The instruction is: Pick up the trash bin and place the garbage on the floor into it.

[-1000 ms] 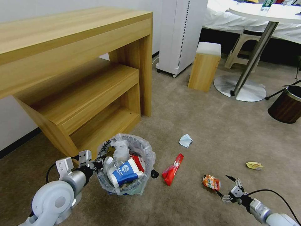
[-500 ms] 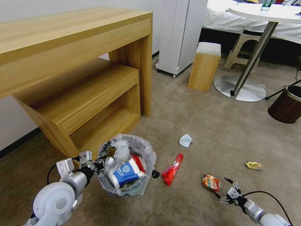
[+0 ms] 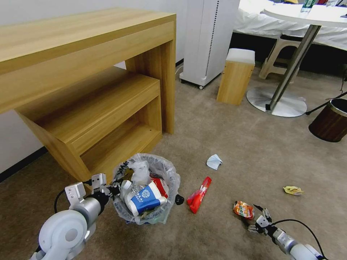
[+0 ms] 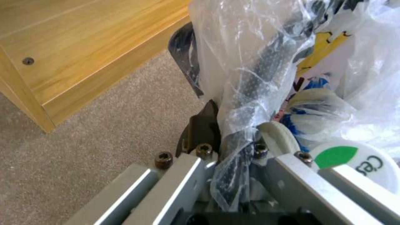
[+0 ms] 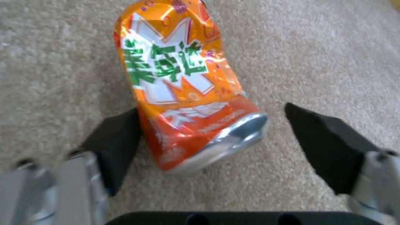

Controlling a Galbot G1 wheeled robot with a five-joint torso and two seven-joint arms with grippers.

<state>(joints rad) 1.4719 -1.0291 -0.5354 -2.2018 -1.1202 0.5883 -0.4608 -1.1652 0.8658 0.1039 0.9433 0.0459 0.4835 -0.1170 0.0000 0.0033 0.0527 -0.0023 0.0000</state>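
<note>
The round, bag-lined trash bin [image 3: 146,195], part-filled, is pinched at its 9 o'clock rim by the left gripper [image 3: 115,190]. The right gripper [image 5: 212,147], jaws spread, straddles the crushed orange can [image 5: 183,84] on the beige carpet floor [image 3: 231,144]; the red wrapper [image 3: 198,189], white tissue [image 3: 214,161] and yellow wrapper [image 3: 292,190] are left.

Pale grey rounded arm housings, black cables, silver end effector [image 3: 112,188] brackets, dark screws, black fingertips [image 5: 329,142].

Bin [image 3: 146,213] left, wrapper [image 3: 199,194] mid, can [image 3: 243,209] right, tissue [image 3: 214,161] behind.
</note>
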